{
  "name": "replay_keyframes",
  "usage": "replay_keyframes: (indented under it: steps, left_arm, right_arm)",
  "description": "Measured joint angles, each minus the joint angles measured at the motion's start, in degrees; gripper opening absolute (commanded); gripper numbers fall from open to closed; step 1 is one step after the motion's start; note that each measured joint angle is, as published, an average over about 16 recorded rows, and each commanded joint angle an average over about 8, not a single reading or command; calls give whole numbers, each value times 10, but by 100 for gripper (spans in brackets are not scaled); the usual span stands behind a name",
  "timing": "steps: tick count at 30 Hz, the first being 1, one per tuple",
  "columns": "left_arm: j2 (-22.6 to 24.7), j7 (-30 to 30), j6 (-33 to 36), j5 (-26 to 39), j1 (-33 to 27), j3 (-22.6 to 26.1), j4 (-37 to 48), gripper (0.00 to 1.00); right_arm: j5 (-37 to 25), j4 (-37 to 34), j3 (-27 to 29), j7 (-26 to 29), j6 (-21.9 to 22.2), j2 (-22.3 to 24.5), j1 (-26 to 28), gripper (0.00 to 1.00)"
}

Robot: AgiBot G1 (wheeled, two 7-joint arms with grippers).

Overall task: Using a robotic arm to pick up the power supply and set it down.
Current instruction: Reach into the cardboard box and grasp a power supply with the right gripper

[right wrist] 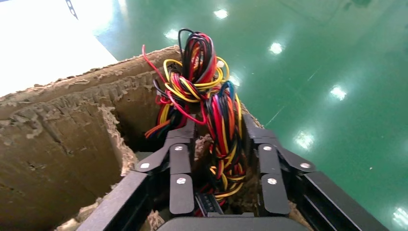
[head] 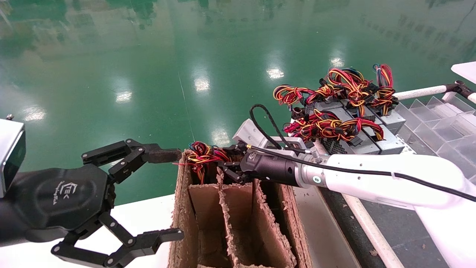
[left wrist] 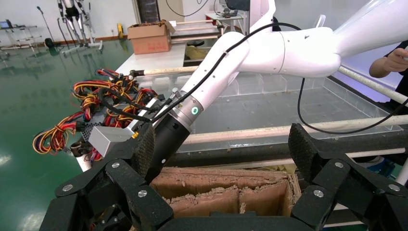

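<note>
A bunch of red, yellow and black wires (head: 202, 154) sticks up out of the far-left compartment of a worn cardboard box (head: 238, 219). It belongs to a power supply whose metal body is hidden inside the box. My right gripper (head: 228, 163) reaches over the box's far end. In the right wrist view its fingers (right wrist: 185, 144) straddle the wire bunch (right wrist: 202, 72), open partway, with slim gaps of cardboard (right wrist: 62, 125) showing on both sides. My left gripper (head: 176, 194) hangs wide open just left of the box, holding nothing; its wrist view shows the gripper (left wrist: 222, 144) above the box (left wrist: 226, 183).
Several more power supplies with wire bunches (head: 346, 123) are stacked at the right beyond the box and also show as a stack (left wrist: 96, 110) in the left wrist view. Clear plastic dividers (head: 438, 123) lie at the far right. A person's hand (left wrist: 397, 60) is at the bench edge. The green floor (head: 186, 56) lies beyond.
</note>
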Motion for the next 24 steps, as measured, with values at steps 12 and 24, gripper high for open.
replay_keyframes:
  steps: [12,24]
  left_arm:
    - [0,0,0,0,0,0,0,100]
    - [0,0,0,0,0,0,0,100]
  right_arm:
    - [15,-15,10,-13,0,2,1,0]
    - [61,-22,39,-17,-16,25,15,0]
